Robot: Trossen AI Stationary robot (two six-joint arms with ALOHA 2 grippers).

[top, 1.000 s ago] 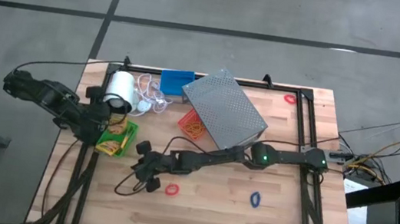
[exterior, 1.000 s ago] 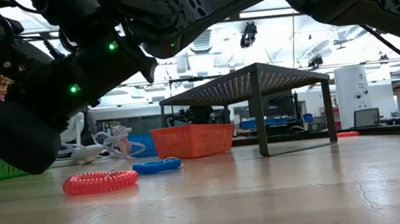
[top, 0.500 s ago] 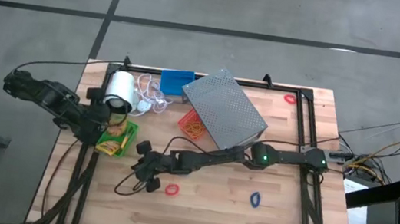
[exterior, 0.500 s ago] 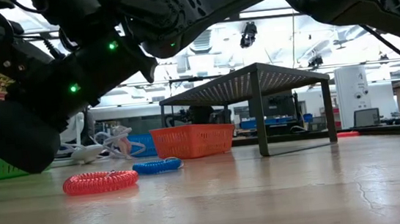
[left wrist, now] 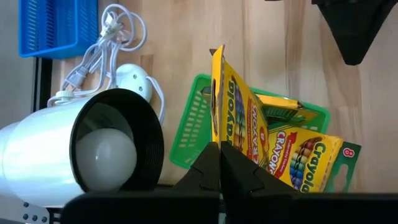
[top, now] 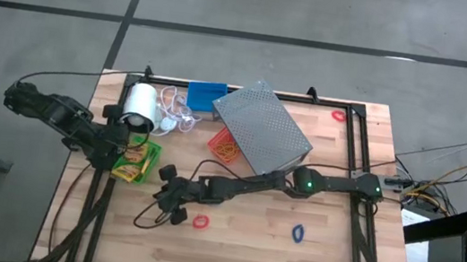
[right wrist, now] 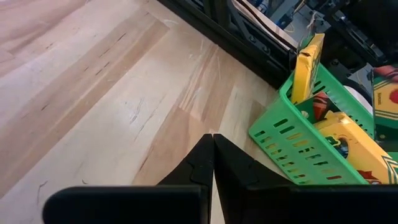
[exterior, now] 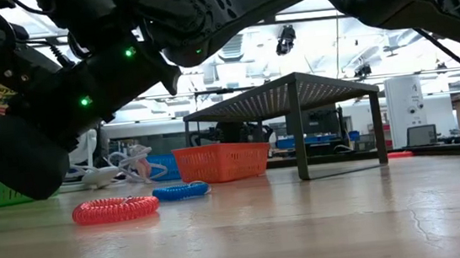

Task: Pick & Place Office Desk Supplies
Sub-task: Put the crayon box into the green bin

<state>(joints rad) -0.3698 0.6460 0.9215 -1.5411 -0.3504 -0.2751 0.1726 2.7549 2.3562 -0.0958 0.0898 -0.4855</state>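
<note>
At the left of the high view, the left end effector (top: 123, 146) pinches a yellow cardboard crayon box (left wrist: 235, 121) upright over the small green plastic bin (left wrist: 194, 124), likely to drop it in, while the right end effector (top: 171, 205) waits closed and empty beside it.

A light wooden plank table (top: 317, 251) is set on a grey concrete floor (top: 321, 16) crossed by dark lines; bright ceiling lights (exterior: 306, 37) are seen behind.
</note>
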